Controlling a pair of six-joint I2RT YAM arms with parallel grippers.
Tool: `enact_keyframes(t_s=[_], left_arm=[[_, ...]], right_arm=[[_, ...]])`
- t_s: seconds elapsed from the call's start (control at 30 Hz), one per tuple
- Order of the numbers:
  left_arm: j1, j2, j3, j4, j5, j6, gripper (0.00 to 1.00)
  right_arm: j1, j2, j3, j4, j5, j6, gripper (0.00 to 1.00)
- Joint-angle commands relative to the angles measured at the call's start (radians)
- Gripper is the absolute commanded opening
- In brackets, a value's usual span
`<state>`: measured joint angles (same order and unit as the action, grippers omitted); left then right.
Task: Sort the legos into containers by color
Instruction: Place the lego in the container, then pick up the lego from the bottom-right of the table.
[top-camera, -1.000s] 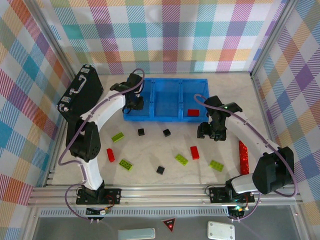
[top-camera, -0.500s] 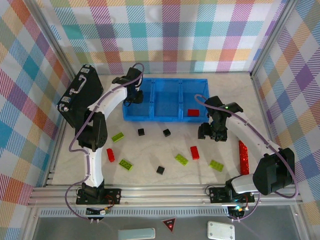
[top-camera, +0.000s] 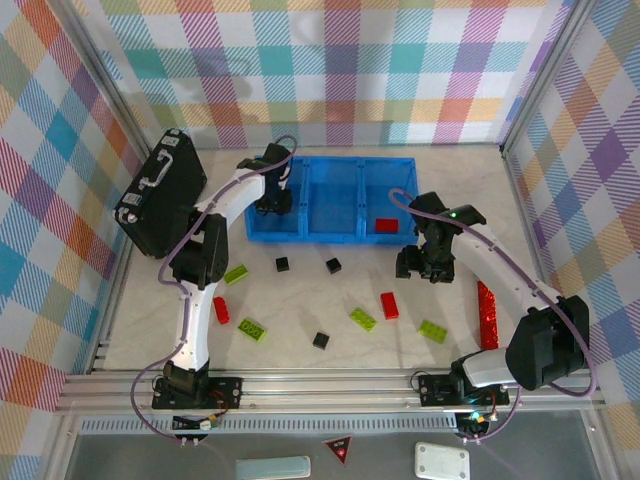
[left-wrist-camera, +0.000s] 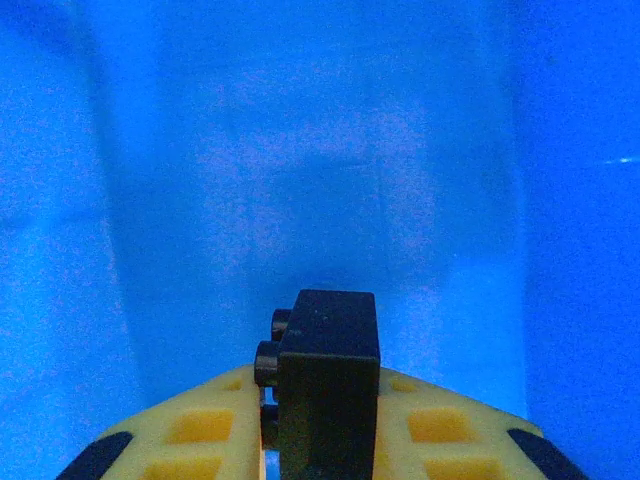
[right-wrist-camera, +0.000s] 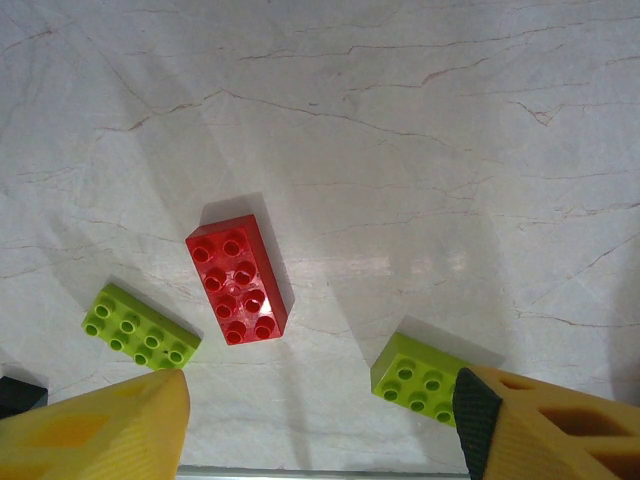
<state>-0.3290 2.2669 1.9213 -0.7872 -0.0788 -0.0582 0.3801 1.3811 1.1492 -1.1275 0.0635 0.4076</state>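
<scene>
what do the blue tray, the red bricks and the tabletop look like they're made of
Blue tray: probably plastic, smooth and slightly see-through at the walls. Red bricks: moulded plastic, glossy, with studs and soft highlights. Tabletop: marble or a marble-look laminate, can't tell which; pale with thin dark veins.

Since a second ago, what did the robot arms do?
The left arm swung its elbow inward and lowered its jaws, still shut on a black brick, into the left compartment of the blue tray. The right arm, jaws open, and the loose bricks on the table stayed put.
</scene>
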Motion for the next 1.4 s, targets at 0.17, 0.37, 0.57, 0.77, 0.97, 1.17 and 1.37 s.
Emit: enact_keyframes(t_s=[0.17,0.37,0.57,0.77,0.97,1.17,1.37], left_arm=[[0.008,0.022,0.033,-0.036,0.018,-0.011,0.34],[0.009,-0.033,0.043,-0.045,0.032,-0.017,0.40],[0.008,-0.093,0.061,-0.079,0.045,-0.015,0.40],[0.008,-0.179,0.045,-0.130,0.047,-0.002,0.40],[0.014,-0.312,-0.075,-0.154,0.055,0.005,0.41],[0.025,-0.463,-0.225,-0.157,0.079,0.014,0.42],[0.031,-0.577,-0.305,-0.177,0.100,0.037,0.45]], right_arm=[[0.003,0.000,0.006,-0.016,-0.003,0.002,0.71],[0.003,0.001,0.016,0.005,-0.011,0.002,0.71],[0.003,0.011,0.022,0.021,-0.022,-0.003,0.71],[0.005,0.030,0.017,0.021,-0.029,-0.005,0.71],[0.006,0.017,-0.008,0.012,-0.009,0.018,0.71],[0.008,-0.025,-0.063,0.014,-0.011,0.073,0.70],[0.008,-0.076,-0.134,0.024,-0.015,0.133,0.71]])
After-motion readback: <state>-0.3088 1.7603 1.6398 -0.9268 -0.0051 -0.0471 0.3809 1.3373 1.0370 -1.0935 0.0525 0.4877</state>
